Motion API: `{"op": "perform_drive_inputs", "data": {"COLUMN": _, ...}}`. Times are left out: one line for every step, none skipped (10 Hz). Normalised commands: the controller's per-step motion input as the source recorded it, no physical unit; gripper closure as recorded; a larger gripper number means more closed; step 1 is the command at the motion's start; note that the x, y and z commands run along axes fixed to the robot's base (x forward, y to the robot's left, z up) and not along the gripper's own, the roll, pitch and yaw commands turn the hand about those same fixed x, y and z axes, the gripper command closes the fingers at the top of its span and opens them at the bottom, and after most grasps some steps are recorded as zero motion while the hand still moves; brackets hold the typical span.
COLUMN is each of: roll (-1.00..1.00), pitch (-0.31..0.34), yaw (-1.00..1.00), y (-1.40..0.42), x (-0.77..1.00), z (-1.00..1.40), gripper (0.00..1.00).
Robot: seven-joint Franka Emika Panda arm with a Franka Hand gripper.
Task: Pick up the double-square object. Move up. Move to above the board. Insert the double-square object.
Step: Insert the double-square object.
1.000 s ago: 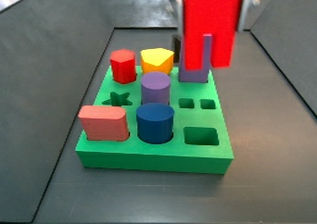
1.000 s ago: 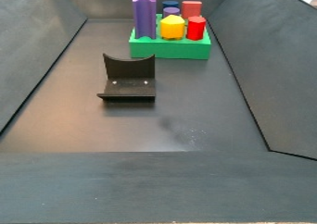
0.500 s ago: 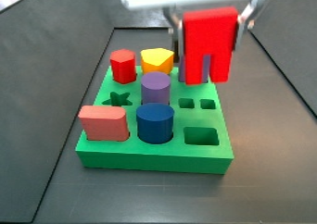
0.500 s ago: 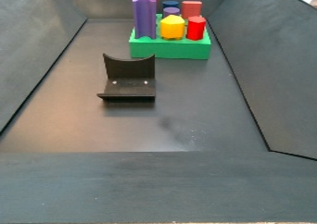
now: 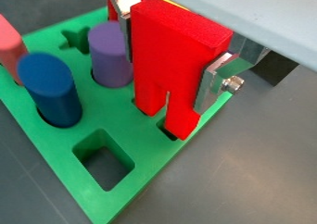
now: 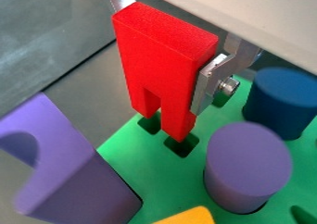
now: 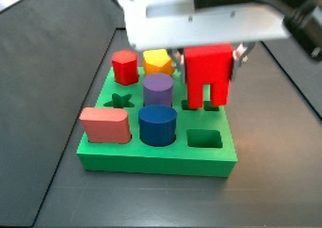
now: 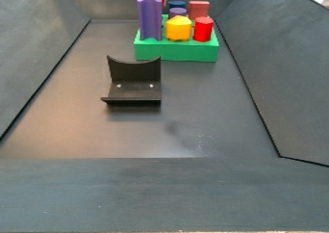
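Both wrist views showed the two-finger gripper (image 5: pixel 168 44) clamped on the bright red double-square object (image 5: pixel 173 66), its flat silver fingers (image 6: pixel 213 78) pressing the block's sides while the block stood upright. The block's two square legs, with the notch between them, reached down to the pair of small square holes (image 6: pixel 181 144) in the large bright green rectangular board (image 5: pixel 143 186); whether the leg tips had entered the holes could not be told. In a side view, the gripper (image 7: pixel 209 45) sat right of centre in the frame, over the board's right half, with the red block (image 7: pixel 208 77) hanging below the arm's grey-white body. Beside it on the board (image 7: pixel 153 161) stood a purple cylinder (image 7: pixel 157 89), a dark blue cylinder (image 7: pixel 157 125), a salmon-pink rounded block (image 7: pixel 105 125), a red hexagonal prism (image 7: pixel 124 67) and a yellow block (image 7: pixel 157 60). A larger square hole (image 7: pixel 204 137) lay open near the board's lower right corner. In a side view, the dark L-shaped fixture (image 8: pixel 133 81) stood on the floor, well apart from the board (image 8: pixel 178 50) at the frame's top.
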Motion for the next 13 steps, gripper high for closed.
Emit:
{"op": "perform_drive_inputs", "data": {"roll": 0.18, "pitch": -0.181, "yaw": 0.08, "y": 0.0, "x": 0.02, "z": -0.65, "gripper": 1.0}}
{"op": "perform_drive_inputs", "data": {"roll": 0.21, "pitch": -0.17, "yaw": 0.08, "y": 0.0, "x": 0.01, "z": -0.67, "gripper": 1.0}}
{"op": "perform_drive_inputs", "data": {"roll": 0.22, "pitch": -0.157, "yaw": 0.04, "y": 0.0, "x": 0.0, "z": -0.69, "gripper": 1.0}}
{"op": "perform_drive_inputs", "data": {"roll": 0.23, "pitch": -0.17, "yaw": 0.02, "y": 0.0, "x": -0.02, "z": -0.66, "gripper": 1.0}}
{"op": "perform_drive_inputs", "data": {"roll": 0.23, "pitch": -0.156, "yaw": 0.03, "y": 0.0, "x": -0.07, "z": -0.61, "gripper": 1.0}}
{"op": "perform_drive_inputs", "data": {"roll": 0.22, "pitch": -0.147, "yaw": 0.04, "y": 0.0, "x": -0.07, "z": -0.55, "gripper": 1.0}}
{"op": "perform_drive_inputs", "data": {"roll": 0.2, "pitch": -0.137, "yaw": 0.04, "y": -0.01, "x": -0.14, "z": -0.45, "gripper": 1.0}}
{"op": "perform_drive_inputs", "data": {"roll": 0.19, "pitch": -0.13, "yaw": 0.08, "y": 0.0, "x": -0.31, "z": -0.27, "gripper": 1.0}}
{"op": "perform_drive_inputs", "data": {"roll": 0.16, "pitch": -0.101, "yaw": 0.11, "y": 0.0, "x": -0.31, "z": -0.22, "gripper": 1.0}}
{"op": "perform_drive_inputs", "data": {"roll": 0.01, "pitch": -0.04, "yaw": 0.0, "y": 0.0, "x": 0.0, "z": -0.09, "gripper": 1.0}}
{"op": "perform_drive_inputs", "data": {"roll": 0.06, "pitch": -0.054, "yaw": 0.01, "y": -0.03, "x": 0.17, "z": -0.25, "gripper": 1.0}}
{"op": "perform_drive_inputs", "data": {"roll": 0.12, "pitch": -0.037, "yaw": 0.01, "y": 0.0, "x": 0.29, "z": -0.34, "gripper": 1.0}}
{"op": "perform_drive_inputs", "data": {"roll": 0.16, "pitch": 0.0, "yaw": 0.03, "y": 0.0, "x": 0.38, "z": -0.33, "gripper": 1.0}}
